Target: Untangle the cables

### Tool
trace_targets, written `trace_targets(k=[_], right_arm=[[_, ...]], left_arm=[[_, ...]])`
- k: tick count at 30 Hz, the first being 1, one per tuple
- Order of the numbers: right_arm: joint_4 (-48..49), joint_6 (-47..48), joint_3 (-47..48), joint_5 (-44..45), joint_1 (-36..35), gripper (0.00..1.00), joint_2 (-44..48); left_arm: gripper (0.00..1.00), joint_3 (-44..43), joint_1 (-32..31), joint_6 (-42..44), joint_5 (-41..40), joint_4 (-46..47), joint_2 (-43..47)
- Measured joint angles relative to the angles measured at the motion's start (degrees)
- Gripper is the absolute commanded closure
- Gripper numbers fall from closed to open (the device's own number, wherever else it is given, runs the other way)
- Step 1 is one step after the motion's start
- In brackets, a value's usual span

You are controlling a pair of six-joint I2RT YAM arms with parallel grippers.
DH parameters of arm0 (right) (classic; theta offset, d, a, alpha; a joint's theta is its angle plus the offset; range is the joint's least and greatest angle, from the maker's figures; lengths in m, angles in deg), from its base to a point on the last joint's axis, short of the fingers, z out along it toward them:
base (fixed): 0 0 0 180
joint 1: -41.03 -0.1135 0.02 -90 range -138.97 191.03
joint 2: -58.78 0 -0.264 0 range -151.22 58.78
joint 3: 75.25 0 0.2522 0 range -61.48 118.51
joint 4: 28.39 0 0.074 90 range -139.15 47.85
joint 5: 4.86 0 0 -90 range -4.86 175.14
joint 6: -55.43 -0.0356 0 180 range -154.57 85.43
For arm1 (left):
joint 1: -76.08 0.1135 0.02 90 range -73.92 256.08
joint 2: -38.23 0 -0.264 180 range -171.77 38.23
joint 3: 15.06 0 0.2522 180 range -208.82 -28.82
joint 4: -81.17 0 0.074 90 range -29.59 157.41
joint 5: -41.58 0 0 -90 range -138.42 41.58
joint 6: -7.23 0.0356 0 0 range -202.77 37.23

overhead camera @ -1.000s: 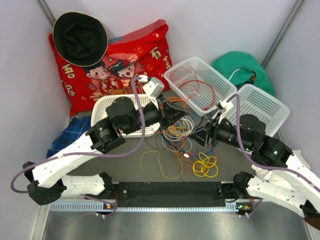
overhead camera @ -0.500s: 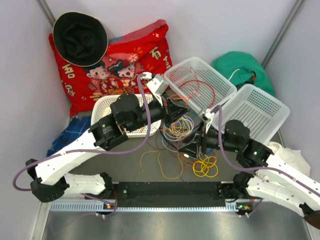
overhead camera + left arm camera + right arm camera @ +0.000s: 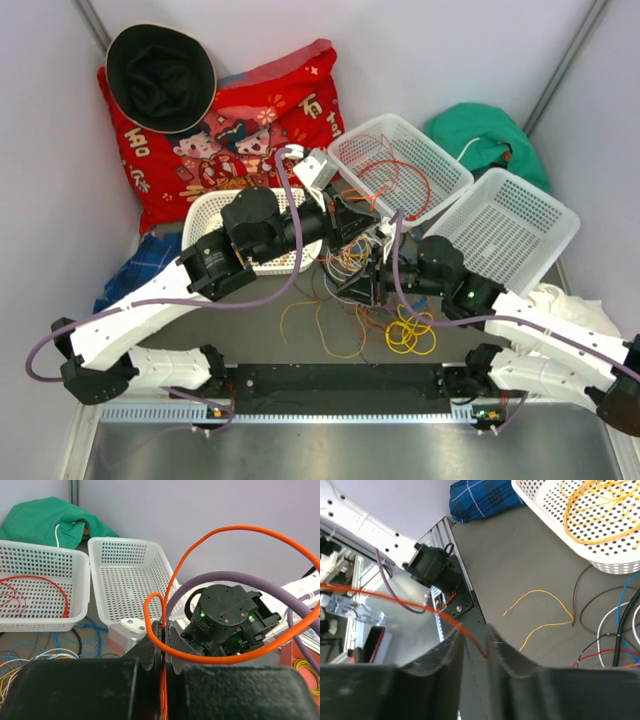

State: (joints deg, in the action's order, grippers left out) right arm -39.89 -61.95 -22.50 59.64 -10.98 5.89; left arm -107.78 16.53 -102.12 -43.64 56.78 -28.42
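On the tabletop (image 3: 250, 325) the cables (image 3: 345, 262) lay heaped in the middle, with a coil (image 3: 410, 332) just right of the heap's front. The left basket (image 3: 200, 212) sat left of the heap. The middle basket (image 3: 437, 148) sat behind it with more cables inside, and the right basket (image 3: 520, 225) was just beside that one's right. The pillow (image 3: 250, 120) lay at the back left, with the hat (image 3: 160, 78) on it. A cloth (image 3: 140, 265) lay left of the left basket, and a bundle (image 3: 485, 140) lay behind the other two. The left claw (image 3: 370, 232) stood over the heap's back and the right claw (image 3: 345, 290) over its front.
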Motion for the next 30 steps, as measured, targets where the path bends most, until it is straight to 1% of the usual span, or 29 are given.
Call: trace_targets(k=[1, 4, 6, 8, 9, 11, 12, 13, 17, 18, 20, 23, 25, 30], right_arm=[[0.48, -0.15, 0.00, 0.15, -0.02, 1.00, -0.37], [1.11, -0.63, 0.00, 2.01, -0.09, 1.00, -0.37], [-0.52, -0.26, 0.15, 4.66, -0.15, 1.00, 0.90], [-6.10, 0.85, 2.21, 8.39, -0.22, 1.00, 2.86], [-9.01, 1.53, 4.17, 10.67, -0.26, 1.00, 3.67], [-15.96, 3.41, 10.25, 14.84, -0.26, 1.00, 4.42], [-19.26, 4.52, 14.86, 17.64, -0.26, 1.00, 4.44], [-22.18, 5.70, 19.37, 19.98, -0.28, 1.00, 4.37], [-31.98, 10.56, 38.77, 28.70, -0.28, 1.00, 1.33], [-33.31, 11.65, 42.88, 30.51, -0.28, 1.00, 0.31], [-36.50, 13.35, 49.16, 33.77, -0.28, 1.00, -1.57], [-40.52, 15.32, 56.13, 38.71, 0.00, 1.00, -5.44], [-42.14, 15.96, 58.42, 40.76, 0.72, 1.00, -8.09], [-46.56, 16.44, 66.95, 43.98, 6.67, 1.00, -16.81]], left_arm=[[1.00, 0.00, 0.00, 0.02, -0.09, 0.00, 0.02], [1.00, 0.00, 0.00, 0.02, -0.63, -0.11, 0.26], [0.99, 0.31, 0.00, 0.00, -1.27, -0.09, 0.81], [0.90, 1.95, 0.00, -0.02, -3.02, 0.22, 2.47], [0.65, 3.28, 0.00, -0.09, -4.04, 0.39, 3.65], [0.32, 6.40, 0.00, -0.11, -6.38, 0.87, 6.19], [0.06, 9.20, 0.00, -1.25, -8.00, 1.68, 8.20], [0.01, 10.93, -0.02, -1.27, -9.18, 1.88, 9.49], [0.01, 19.12, 0.00, -4.22, -13.57, 3.28, 14.25], [0.01, 21.38, 0.00, -5.25, -14.67, 3.45, 15.13], [0.01, 22.99, -0.02, -6.34, -15.45, 3.45, 15.43], [0.01, 26.03, 0.00, -8.13, -16.85, 3.17, 15.76], [0.01, 27.36, -0.02, -8.98, -17.51, 2.82, 15.89], [0.02, 30.84, 0.00, -12.37, -20.52, 0.59, 16.39]])
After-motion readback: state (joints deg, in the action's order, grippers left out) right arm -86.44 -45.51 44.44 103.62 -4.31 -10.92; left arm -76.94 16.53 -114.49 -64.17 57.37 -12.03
